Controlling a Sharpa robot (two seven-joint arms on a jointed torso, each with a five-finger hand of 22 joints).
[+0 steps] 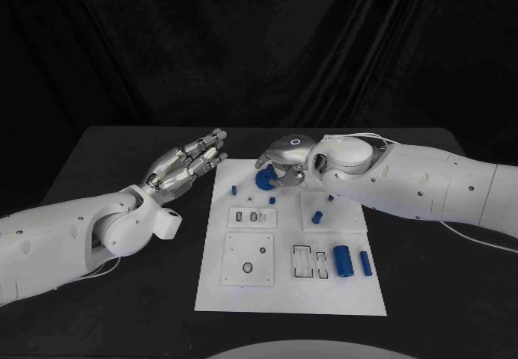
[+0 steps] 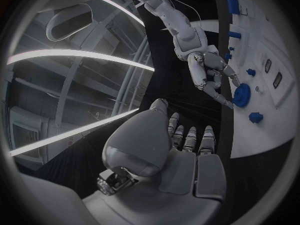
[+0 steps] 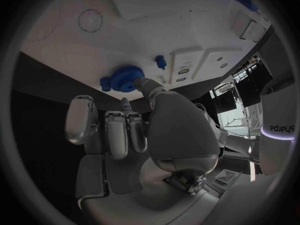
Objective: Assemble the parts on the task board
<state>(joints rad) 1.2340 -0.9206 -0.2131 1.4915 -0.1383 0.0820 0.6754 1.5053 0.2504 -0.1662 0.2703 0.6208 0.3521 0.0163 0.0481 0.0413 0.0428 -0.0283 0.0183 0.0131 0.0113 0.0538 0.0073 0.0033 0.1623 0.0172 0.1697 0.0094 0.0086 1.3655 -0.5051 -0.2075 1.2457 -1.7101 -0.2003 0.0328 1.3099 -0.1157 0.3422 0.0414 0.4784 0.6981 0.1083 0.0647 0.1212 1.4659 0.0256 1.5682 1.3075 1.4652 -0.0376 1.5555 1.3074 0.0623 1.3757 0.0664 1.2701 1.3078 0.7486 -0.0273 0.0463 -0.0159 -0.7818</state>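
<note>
Head camera looks down; wrist cameras share the task board [image 1: 291, 254].

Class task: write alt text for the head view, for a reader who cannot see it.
The right silver many-fingered hand touches a blue toothed gear at the far end of the white rectangular task board on a black table. The left silver hand hovers beside the board's far left corner, fingers extended, holding nothing. Blue cylindrical parts lie near the board's right edge.

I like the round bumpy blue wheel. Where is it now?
In the head view the blue gear sits at the far end of the white task board, right at the fingertips of the right hand, with a small blue peg nearby.
</note>
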